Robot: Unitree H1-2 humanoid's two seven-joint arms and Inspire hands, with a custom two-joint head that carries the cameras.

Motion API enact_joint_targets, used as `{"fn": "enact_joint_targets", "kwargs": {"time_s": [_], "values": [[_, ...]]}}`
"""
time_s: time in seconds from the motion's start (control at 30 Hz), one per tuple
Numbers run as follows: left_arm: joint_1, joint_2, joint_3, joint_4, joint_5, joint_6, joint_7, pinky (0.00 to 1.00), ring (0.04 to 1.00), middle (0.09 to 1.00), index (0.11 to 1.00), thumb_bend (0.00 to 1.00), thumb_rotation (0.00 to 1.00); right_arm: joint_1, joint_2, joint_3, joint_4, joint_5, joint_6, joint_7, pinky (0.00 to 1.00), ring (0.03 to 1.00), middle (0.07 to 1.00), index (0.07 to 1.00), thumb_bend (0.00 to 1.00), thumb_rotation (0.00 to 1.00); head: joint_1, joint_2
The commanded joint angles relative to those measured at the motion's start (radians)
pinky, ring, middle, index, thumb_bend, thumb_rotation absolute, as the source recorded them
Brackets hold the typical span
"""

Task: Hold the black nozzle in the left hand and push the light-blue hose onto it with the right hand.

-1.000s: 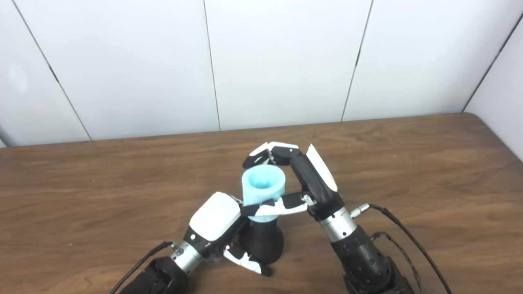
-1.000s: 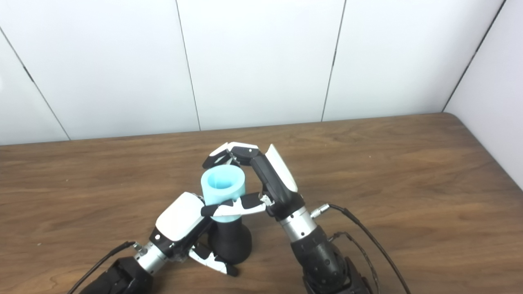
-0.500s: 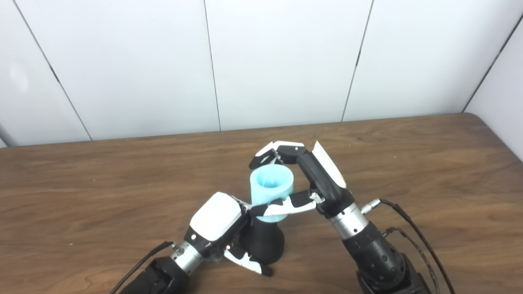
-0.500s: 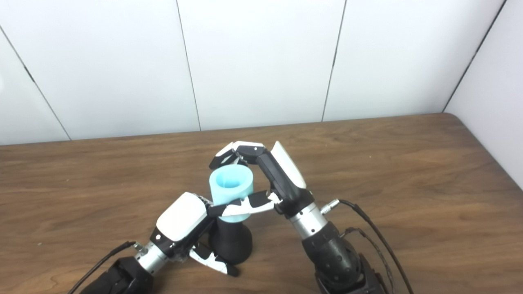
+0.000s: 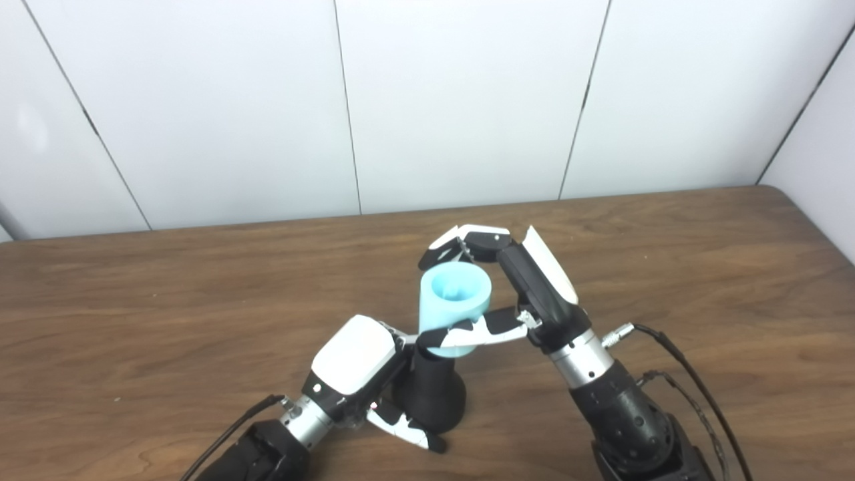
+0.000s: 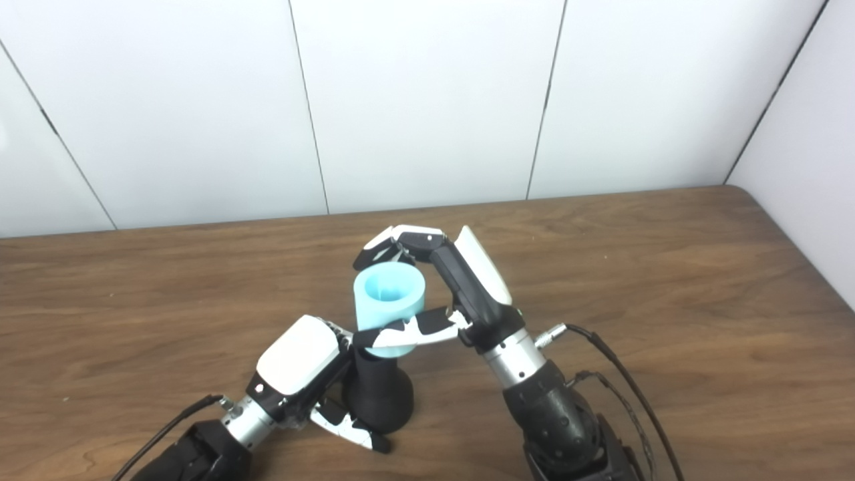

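The black nozzle [image 5: 434, 394] stands upright on the wooden table [image 5: 133, 314], wide base down, with my left hand [image 5: 354, 364] wrapped around it from the left. Over its narrow top sits the short light-blue hose [image 5: 454, 304], open mouth facing up and tilted a little to the right. My right hand [image 5: 528, 294] is shut on the hose, fingers curled behind its rim and the thumb across its lower front. The joint between hose and nozzle is hidden by that thumb, so whether they touch is unclear.
A black cable with a metal plug [image 5: 618, 332] trails from the right wrist over the table. White wall panels [image 5: 467, 100] rise behind the table's far edge, and the table's right edge lies near the corner.
My right hand has carried the hose up and to the right, tilting it, so more of the nozzle's neck shows below it. The left hand and nozzle have stayed put.
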Motion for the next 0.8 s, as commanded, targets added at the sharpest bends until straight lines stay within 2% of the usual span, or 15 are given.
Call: {"fn": "enact_joint_targets", "kwargs": {"time_s": [0.0, 0.27, 0.43, 0.53, 0.67, 0.77], "values": [[0.124, -0.003, -0.061, 0.087, 0.022, -0.003, -0.038, 0.09, 0.144, 0.222, 0.482, 0.52, 0.04, -0.017, 0.003, -0.008, -0.008, -0.003, -0.046, -0.022, 0.21, 0.268, 0.453, 0.528, 0.52, 0.0, 0.001, 0.001], [0.127, -0.009, -0.062, 0.077, 0.024, 0.007, -0.039, 0.09, 0.141, 0.218, 0.482, 0.52, 0.04, -0.001, 0.028, 0.002, 0.043, -0.027, -0.089, -0.058, 0.19, 0.264, 0.452, 0.527, 0.52, 0.0, 0.015, 0.001], [0.13, -0.008, -0.062, 0.065, 0.024, 0.015, -0.047, 0.09, 0.142, 0.217, 0.482, 0.52, 0.04, 0.009, 0.057, 0.007, 0.077, -0.037, -0.129, -0.096, 0.24, 0.309, 0.451, 0.529, 0.52, 0.0, 0.019, 0.006], [0.132, -0.01, -0.06, 0.063, 0.019, 0.015, -0.046, 0.09, 0.14, 0.214, 0.482, 0.52, 0.04, 0.014, 0.067, 0.012, 0.093, -0.053, -0.15, -0.115, 0.22, 0.283, 0.449, 0.531, 0.52, 0.0, 0.019, 0.006], [0.131, -0.011, -0.061, 0.063, 0.024, 0.016, -0.043, 0.08, 0.138, 0.212, 0.482, 0.52, 0.04, 0.021, 0.076, 0.021, 0.112, -0.053, -0.164, -0.126, 0.24, 0.3, 0.45, 0.531, 0.52, 0.0, 0.02, 0.006], [0.129, -0.012, -0.06, 0.069, 0.021, 0.012, -0.038, 0.08, 0.138, 0.213, 0.481, 0.52, 0.04, 0.024, 0.085, 0.028, 0.128, -0.062, -0.186, -0.143, 0.19, 0.247, 0.446, 0.533, 0.52, 0.0, 0.019, 0.005]]}}
